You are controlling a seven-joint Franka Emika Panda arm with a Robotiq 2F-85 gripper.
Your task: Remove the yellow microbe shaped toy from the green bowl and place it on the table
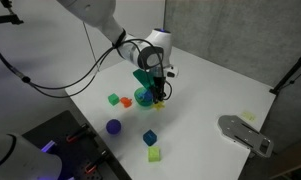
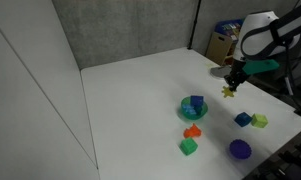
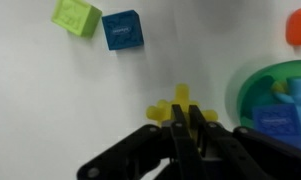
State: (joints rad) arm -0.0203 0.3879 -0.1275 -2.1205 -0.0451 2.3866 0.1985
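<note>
My gripper (image 3: 186, 118) is shut on the yellow microbe shaped toy (image 3: 168, 106), a lumpy pale-yellow piece with knobs. In both exterior views the toy (image 2: 229, 92) hangs from the gripper (image 1: 159, 98) above the white table (image 2: 140, 90), just beside the green bowl (image 2: 186, 111). The bowl (image 1: 143, 97) sits on the table and holds a blue block (image 2: 196, 103). In the wrist view the bowl's rim (image 3: 245, 90) is at the right edge, next to the toy.
On the table lie an orange block (image 2: 192, 130), a green cube (image 2: 188, 147), a purple ball (image 2: 239, 149), a blue cube (image 3: 121, 29) and a yellow-green cube (image 3: 77, 16). A grey device (image 1: 244, 134) sits near one table corner.
</note>
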